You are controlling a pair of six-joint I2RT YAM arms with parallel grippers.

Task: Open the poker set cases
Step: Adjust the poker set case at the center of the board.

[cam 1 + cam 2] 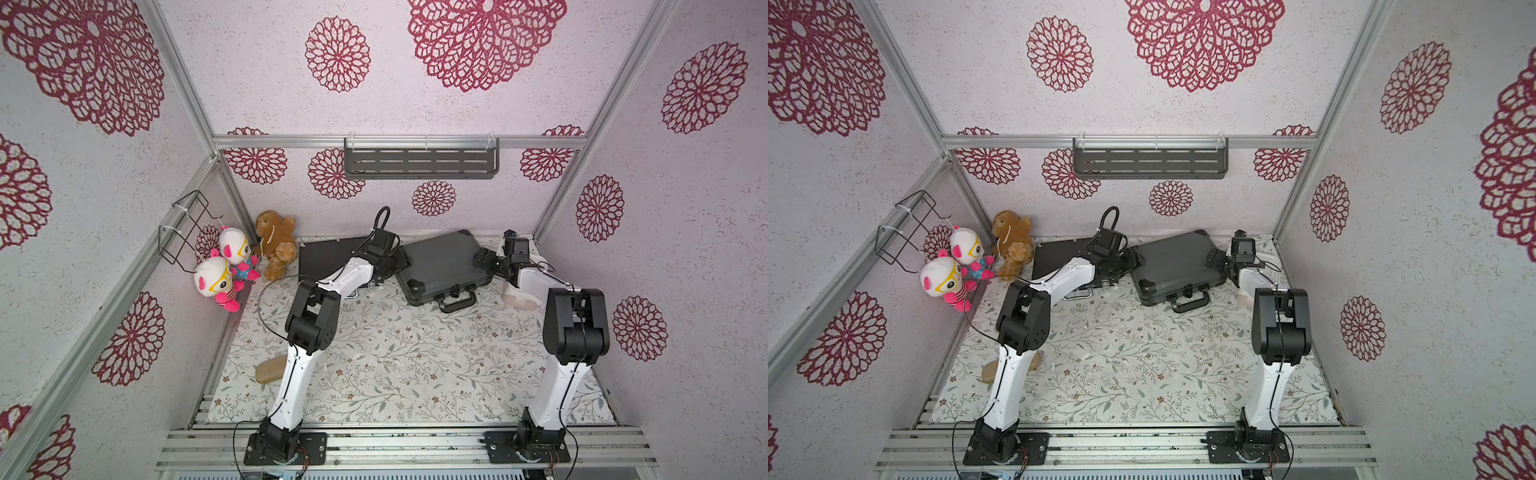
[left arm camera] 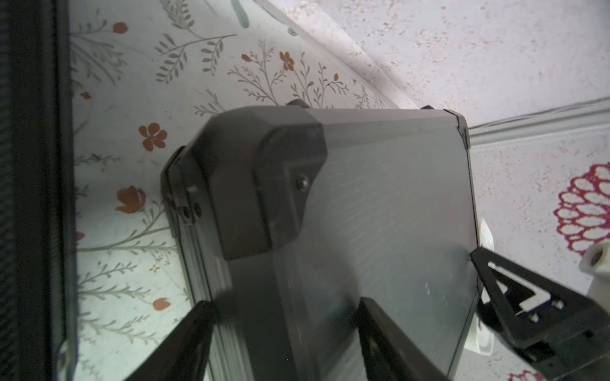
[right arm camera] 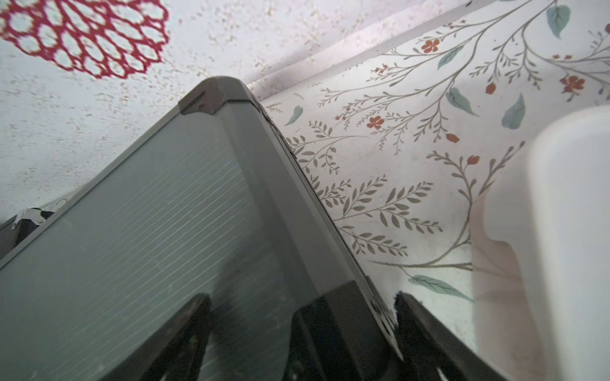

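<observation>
Your grey case (image 1: 440,259) sits skewed at the back of the table (image 1: 415,365), handle (image 1: 457,301) toward you. Your left gripper (image 2: 284,301) straddles its left edge, jaws apart; whether they pinch I cannot tell. Your right gripper (image 3: 302,295) gapes wide astride the right corner, likely bracing. The black case (image 1: 328,259) and white box (image 1: 517,297) crowd both flanks; room lies frontward

Floral-patterned desk (image 1: 415,374) carries a dark grey case (image 1: 440,262) between left hand (image 1: 401,262) and right hand (image 1: 482,259), a thin black case (image 1: 320,257) beside the left hand, and a white box (image 1: 515,299) beside the right.
</observation>
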